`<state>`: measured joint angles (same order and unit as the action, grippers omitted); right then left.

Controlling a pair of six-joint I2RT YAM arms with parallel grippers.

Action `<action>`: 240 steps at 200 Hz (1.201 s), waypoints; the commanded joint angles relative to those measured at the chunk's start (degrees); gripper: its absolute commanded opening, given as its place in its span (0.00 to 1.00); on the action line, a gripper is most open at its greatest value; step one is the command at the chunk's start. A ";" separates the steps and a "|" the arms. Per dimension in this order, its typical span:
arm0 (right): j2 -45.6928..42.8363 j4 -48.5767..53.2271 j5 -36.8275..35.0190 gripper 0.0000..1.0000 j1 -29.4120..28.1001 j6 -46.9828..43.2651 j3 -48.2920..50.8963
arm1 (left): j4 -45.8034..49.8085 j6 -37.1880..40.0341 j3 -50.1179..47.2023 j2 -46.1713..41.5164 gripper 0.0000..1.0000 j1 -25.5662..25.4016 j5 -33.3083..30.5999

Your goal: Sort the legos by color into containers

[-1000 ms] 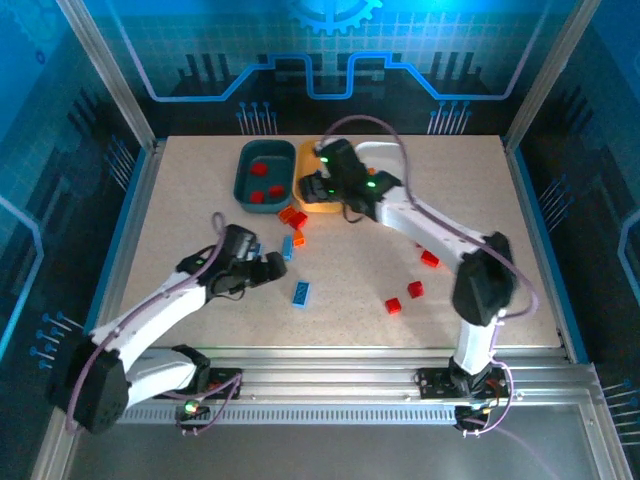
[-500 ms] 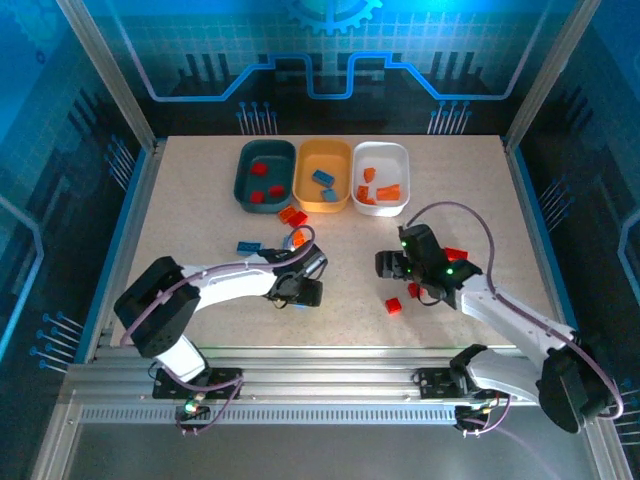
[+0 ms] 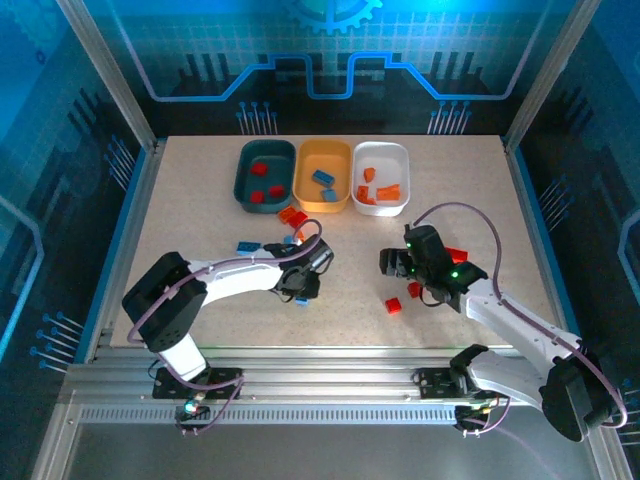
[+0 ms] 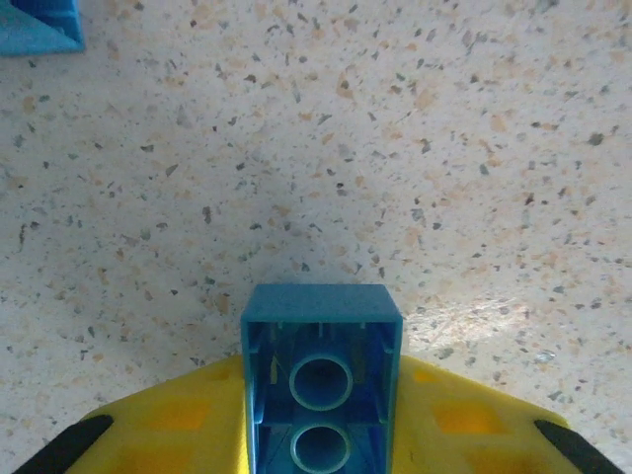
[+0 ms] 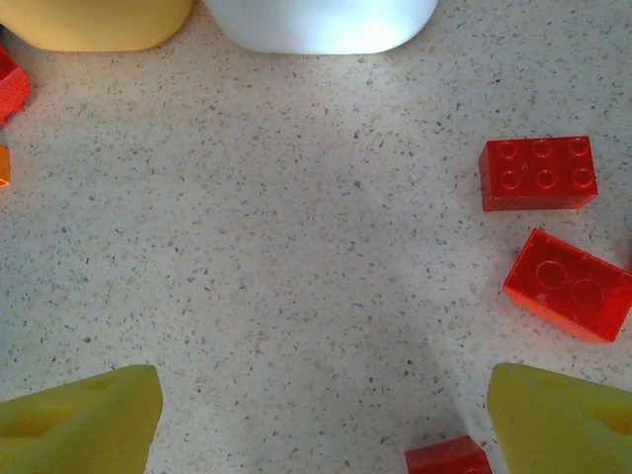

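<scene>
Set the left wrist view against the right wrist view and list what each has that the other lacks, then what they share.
Left wrist, not right: a light blue brick clamped between the left fingers, hollow underside toward the camera, and a second blue brick's corner top left. Right wrist, not left: red bricks on the right, the yellow-orange tray and white tray along the top, right fingers wide apart, nothing between. Both: speckled table, yellow fingers at the bottom.
</scene>
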<state>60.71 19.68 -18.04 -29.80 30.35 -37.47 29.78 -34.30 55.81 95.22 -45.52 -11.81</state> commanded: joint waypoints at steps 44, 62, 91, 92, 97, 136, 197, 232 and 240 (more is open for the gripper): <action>-2.72 -4.38 -7.32 0.86 0.64 3.85 3.17 | 6.11 5.41 14.94 -1.41 0.35 0.61 -3.47; -5.86 -4.06 -9.90 0.86 0.63 5.23 4.91 | 6.02 7.16 20.93 1.50 0.36 2.73 -2.82; -11.06 -4.83 -11.39 0.86 0.62 6.95 8.11 | 2.56 7.54 29.65 7.85 0.36 8.37 1.72; -11.19 -4.83 -11.48 0.86 0.62 7.02 8.16 | 2.30 7.52 29.86 8.13 0.35 8.58 2.07; -11.81 -4.79 -11.72 0.86 0.62 7.15 8.43 | 0.88 7.20 30.75 9.31 0.35 9.73 3.92; -13.59 -4.21 -12.29 0.86 0.63 7.43 9.00 | -3.41 7.36 41.58 18.91 0.35 15.74 6.82; -12.02 -4.61 -10.19 0.86 0.62 7.46 8.55 | -0.19 7.12 60.85 34.10 0.38 19.20 5.21; -12.54 -4.39 -9.92 0.87 0.62 6.70 8.56 | 0.96 7.20 65.78 37.76 0.60 19.92 5.83; -12.71 -4.54 -10.02 0.87 0.62 6.58 8.64 | 0.81 7.46 65.91 37.47 0.68 19.86 5.58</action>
<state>48.73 16.16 -28.05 -29.56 37.10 -29.21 28.36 -27.33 119.04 131.92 -26.30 -6.59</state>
